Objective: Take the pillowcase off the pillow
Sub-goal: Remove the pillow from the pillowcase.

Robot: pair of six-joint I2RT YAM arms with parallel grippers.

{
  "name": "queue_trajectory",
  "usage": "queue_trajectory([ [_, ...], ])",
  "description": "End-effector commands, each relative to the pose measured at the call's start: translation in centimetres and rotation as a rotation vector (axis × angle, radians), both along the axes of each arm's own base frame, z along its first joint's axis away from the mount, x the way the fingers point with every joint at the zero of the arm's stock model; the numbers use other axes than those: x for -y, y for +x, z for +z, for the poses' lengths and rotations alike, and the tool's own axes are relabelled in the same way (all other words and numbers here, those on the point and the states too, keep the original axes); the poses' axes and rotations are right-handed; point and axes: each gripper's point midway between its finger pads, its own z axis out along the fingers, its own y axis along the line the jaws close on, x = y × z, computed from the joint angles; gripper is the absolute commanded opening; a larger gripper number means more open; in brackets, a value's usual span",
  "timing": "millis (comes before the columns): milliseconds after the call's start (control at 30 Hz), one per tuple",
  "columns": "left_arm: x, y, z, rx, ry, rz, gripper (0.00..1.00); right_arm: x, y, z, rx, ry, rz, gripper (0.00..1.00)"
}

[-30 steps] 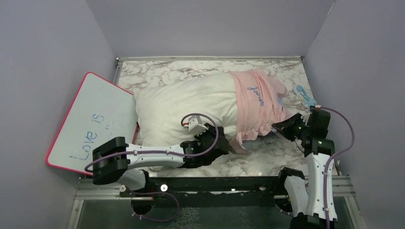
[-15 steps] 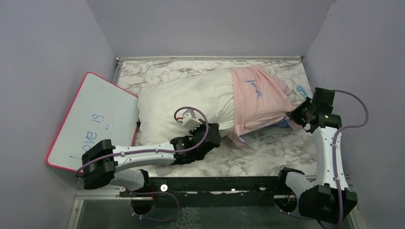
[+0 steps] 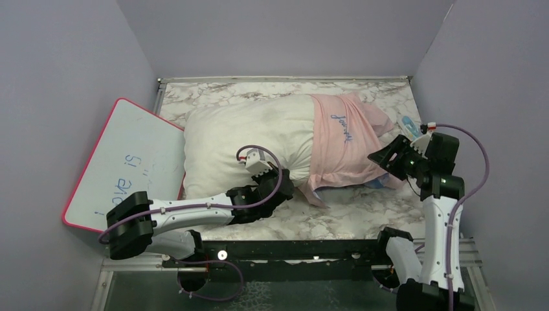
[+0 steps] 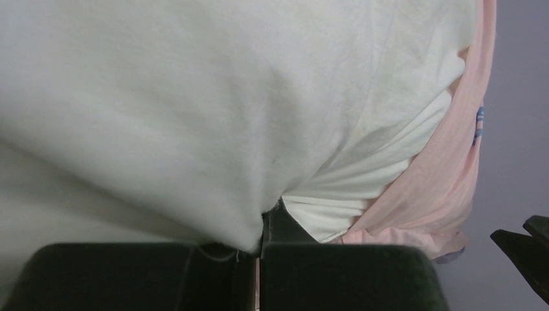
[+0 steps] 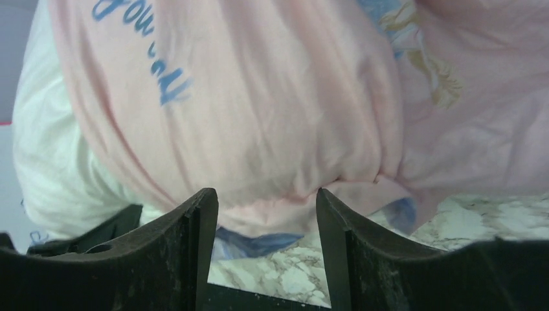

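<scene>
The plump white pillow (image 3: 239, 133) lies across the marble table. The pink pillowcase (image 3: 343, 139) still wraps its right end, bunched, with some blue underside (image 5: 259, 243) showing. My left gripper (image 3: 287, 183) is at the middle of the pillow's near edge, shut on a pinch of the white pillow (image 4: 194, 97) fabric; in the left wrist view the left gripper (image 4: 259, 241) has its jaws together. My right gripper (image 3: 375, 159) stands open at the pillowcase's near right edge. In the right wrist view the right gripper (image 5: 265, 217) holds nothing, and the pillowcase (image 5: 259, 116) hangs just beyond its tips.
A pink-edged whiteboard (image 3: 123, 168) leans at the left, touching the pillow. Purple walls close in on three sides. A small blue and white object (image 3: 409, 126) lies by the right wall. Bare marble (image 3: 353, 210) shows in front of the pillow.
My right gripper has opened, let go of the pillowcase and drawn back slightly. The left gripper has closed on the pillow's near edge and shifted slightly left with it.
</scene>
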Motion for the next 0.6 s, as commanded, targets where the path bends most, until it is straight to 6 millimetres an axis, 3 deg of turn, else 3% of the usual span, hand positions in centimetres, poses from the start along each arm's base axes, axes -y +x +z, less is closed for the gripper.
queue_trajectory([
  [0,0.4,0.2,0.2,0.014,0.0,-0.034,0.0,-3.2,-3.9,0.3,-0.002,0.096,0.12,0.62],
  [67,0.4,0.1,0.1,0.012,0.0,-0.041,0.0,-4.2,-5.1,0.3,0.002,0.139,0.142,0.62],
  [267,0.7,-0.1,0.8,0.02,-0.003,-0.064,0.0,-6.2,-5.8,-3.2,-0.047,0.282,0.206,0.63],
  [400,0.5,-0.3,0.8,0.016,-0.006,-0.073,0.0,-6.5,-4.8,-3.6,-0.02,0.327,0.226,0.64],
  [467,0.7,-0.4,0.9,0.017,-0.023,-0.082,0.0,-6.5,-4.2,-3.6,-0.004,0.34,0.233,0.75],
  [567,1.0,-0.5,0.7,0.015,-0.035,-0.092,0.0,-6.1,-2.7,-3.6,0.046,0.34,0.217,0.77],
])
